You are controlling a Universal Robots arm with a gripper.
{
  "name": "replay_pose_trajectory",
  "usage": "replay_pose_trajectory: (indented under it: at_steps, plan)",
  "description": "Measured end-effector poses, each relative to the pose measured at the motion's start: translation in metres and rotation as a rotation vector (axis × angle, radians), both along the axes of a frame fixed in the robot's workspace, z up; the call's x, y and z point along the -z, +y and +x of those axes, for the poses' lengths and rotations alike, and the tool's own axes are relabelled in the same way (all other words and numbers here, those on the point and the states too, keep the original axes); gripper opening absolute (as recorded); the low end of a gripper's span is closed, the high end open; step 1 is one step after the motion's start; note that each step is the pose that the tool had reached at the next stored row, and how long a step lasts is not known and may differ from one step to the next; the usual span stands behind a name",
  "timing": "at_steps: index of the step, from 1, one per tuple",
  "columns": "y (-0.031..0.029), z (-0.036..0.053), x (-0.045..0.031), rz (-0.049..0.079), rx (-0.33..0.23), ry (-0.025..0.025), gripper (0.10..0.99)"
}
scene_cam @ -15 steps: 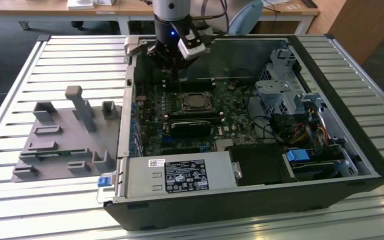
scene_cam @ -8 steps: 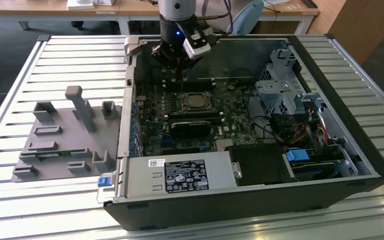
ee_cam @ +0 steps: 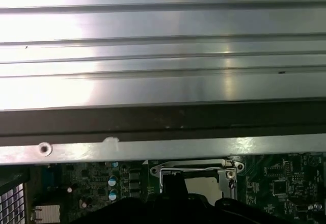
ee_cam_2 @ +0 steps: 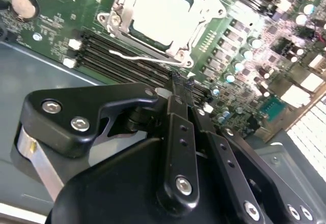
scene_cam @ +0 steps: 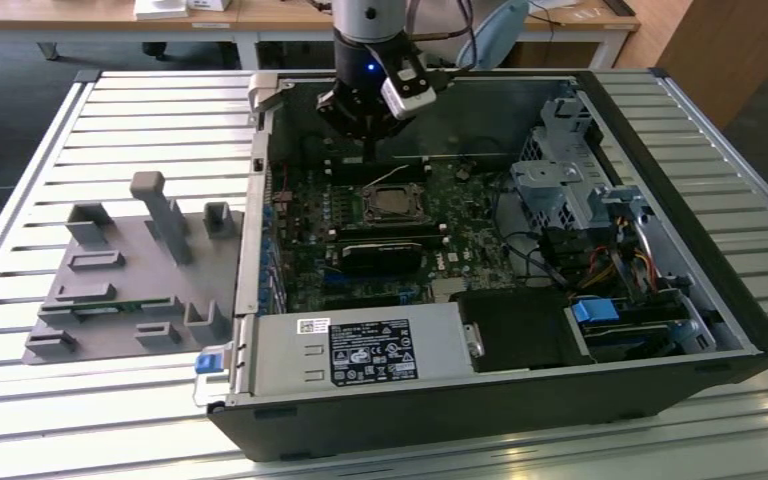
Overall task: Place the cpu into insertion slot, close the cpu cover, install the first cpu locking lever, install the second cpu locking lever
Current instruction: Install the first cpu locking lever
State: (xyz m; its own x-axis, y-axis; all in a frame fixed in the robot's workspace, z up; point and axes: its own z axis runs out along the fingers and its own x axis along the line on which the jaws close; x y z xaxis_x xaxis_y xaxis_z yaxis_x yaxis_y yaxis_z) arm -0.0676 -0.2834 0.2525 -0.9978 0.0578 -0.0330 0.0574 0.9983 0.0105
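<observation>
The cpu [ee_cam_2: 159,7] lies flat in the insertion slot [scene_cam: 391,204] on the green motherboard, its silver-grey top showing through the window of the cpu cover [ee_cam_2: 196,30]. The cover lies down over it. A thin silvery locking lever [ee_cam_2: 145,59] runs along the socket edge nearest the gripper, standing slightly off the frame. My gripper [ee_cam_2: 180,79] is shut with nothing held, its black fingertips just off that lever's end. In the exterior view the gripper [scene_cam: 373,152] hangs inside the case just behind the slot. The first wrist view shows the cover [ee_cam: 196,172] with the cpu [ee_cam: 204,184] under it.
The open computer case [scene_cam: 704,200] surrounds the board. A grey power supply [scene_cam: 357,355] sits at the front and a drive cage [scene_cam: 564,180] with cables on the exterior view's right. A long black block [scene_cam: 381,255] lies in front of the slot. A grey fixture tray [scene_cam: 131,290] stands outside on the slatted table.
</observation>
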Motion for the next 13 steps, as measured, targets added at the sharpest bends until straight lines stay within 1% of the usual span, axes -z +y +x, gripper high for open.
replay_pose_trajectory:
  at_steps: [2, 4, 5, 7, 8, 9, 11, 13]
  plan:
    - [0.0000, 0.0052, 0.0008, 0.000, 0.000, 0.0005, 0.106]
    - [0.0000, 0.0072, 0.0014, 0.000, 0.000, 0.0006, 0.106]
    - [-0.0002, 0.0072, 0.0015, 0.006, 0.000, 0.0008, 0.106]
    - [-0.0008, 0.0072, 0.0018, 0.042, 0.000, 0.0007, 0.106]
    - [-0.0010, 0.0072, 0.0022, 0.050, 0.000, 0.0007, 0.106]
    - [-0.0010, 0.0073, 0.0028, 0.054, 0.000, -0.0009, 0.106]
    - [-0.0010, 0.0074, 0.0042, 0.056, 0.000, -0.0076, 0.106]
    - [-0.0010, 0.0091, 0.0060, 0.056, 0.000, -0.0082, 0.106]
